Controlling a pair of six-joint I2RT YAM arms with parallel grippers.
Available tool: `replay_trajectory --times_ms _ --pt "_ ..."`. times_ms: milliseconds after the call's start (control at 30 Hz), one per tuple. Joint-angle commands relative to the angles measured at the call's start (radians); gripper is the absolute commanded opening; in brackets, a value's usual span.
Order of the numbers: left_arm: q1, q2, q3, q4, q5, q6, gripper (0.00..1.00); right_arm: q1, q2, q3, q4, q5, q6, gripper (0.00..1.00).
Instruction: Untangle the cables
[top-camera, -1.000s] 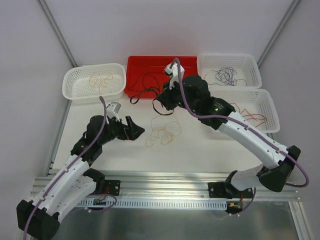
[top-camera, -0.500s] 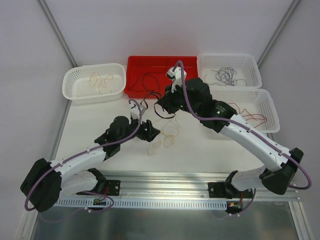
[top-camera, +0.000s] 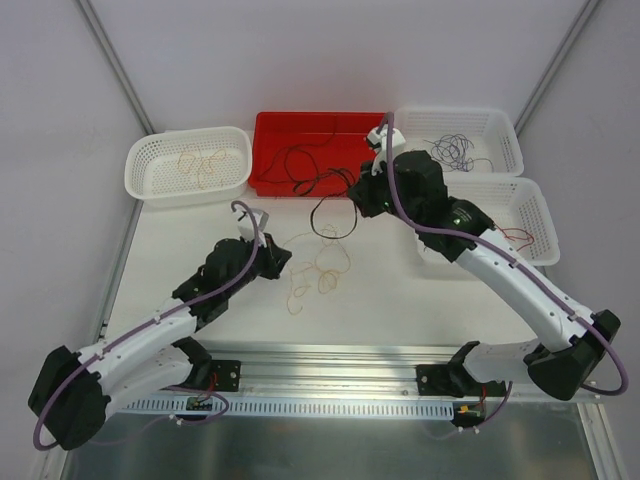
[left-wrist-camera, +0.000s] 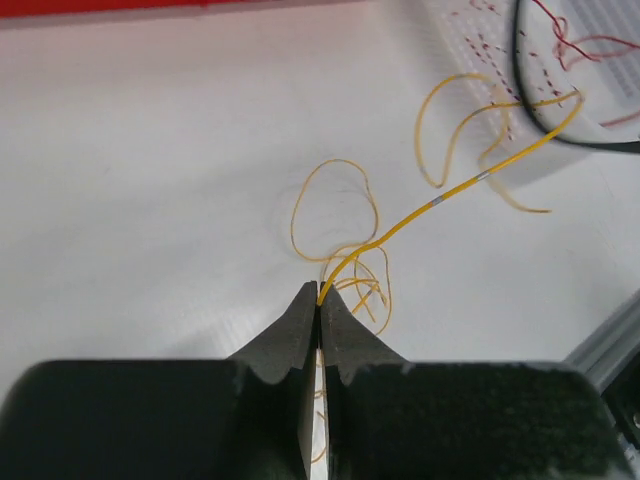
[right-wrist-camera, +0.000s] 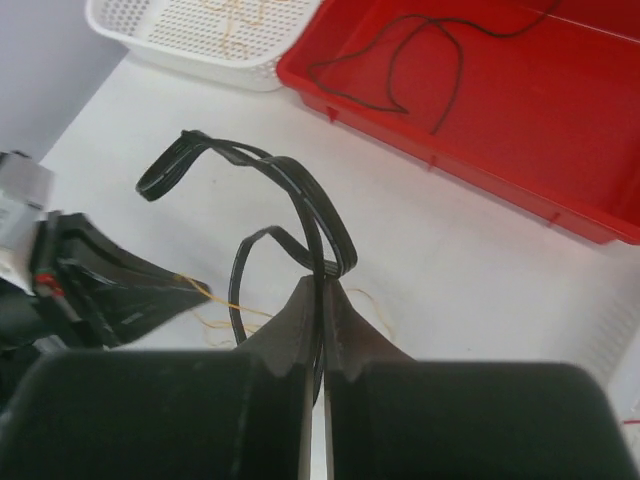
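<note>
My left gripper (left-wrist-camera: 320, 296) is shut on a thin yellow cable (left-wrist-camera: 430, 205), which rises tight to the right from a curly yellow tangle (top-camera: 320, 272) on the white table. That yellow strand passes into a black cable loop (left-wrist-camera: 545, 118). High above the table, my right gripper (right-wrist-camera: 322, 283) is shut on this black cable (right-wrist-camera: 290, 180), which hangs in flat loops (top-camera: 325, 215) in front of the red bin (top-camera: 270, 180). The left gripper (top-camera: 282, 258) sits low at the tangle's left; the right gripper (top-camera: 353, 197) is higher and to the right.
Another black cable (right-wrist-camera: 420, 60) lies in the red bin (right-wrist-camera: 520, 130). A white basket (top-camera: 150, 180) at back left holds yellow cables. Two white baskets on the right hold dark purple cables (top-camera: 452, 150) and red cables (top-camera: 505, 236). The metal rail (top-camera: 330, 360) runs along the near edge.
My left arm swung in to the yellow tangle and its jaws closed on a yellow strand. My right arm carried the black cable to the right.
</note>
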Motion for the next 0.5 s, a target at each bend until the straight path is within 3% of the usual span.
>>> replay_trajectory --times_ms 0,200,300,467 --pt "0.058 -0.115 -0.025 -0.231 -0.23 -0.106 0.0 -0.058 -0.062 -0.015 -0.009 0.047 0.007 0.01" --pt "0.368 -0.299 -0.043 -0.436 -0.182 -0.244 0.0 -0.119 -0.082 -0.03 -0.025 0.053 0.01 0.01" --pt "0.433 -0.308 -0.013 -0.489 -0.141 -0.245 0.0 -0.155 -0.093 -0.036 -0.025 0.032 0.011 0.01" --pt "0.507 -0.215 0.072 -0.62 -0.191 -0.255 0.0 -0.195 -0.094 -0.035 -0.041 0.029 0.007 0.01"
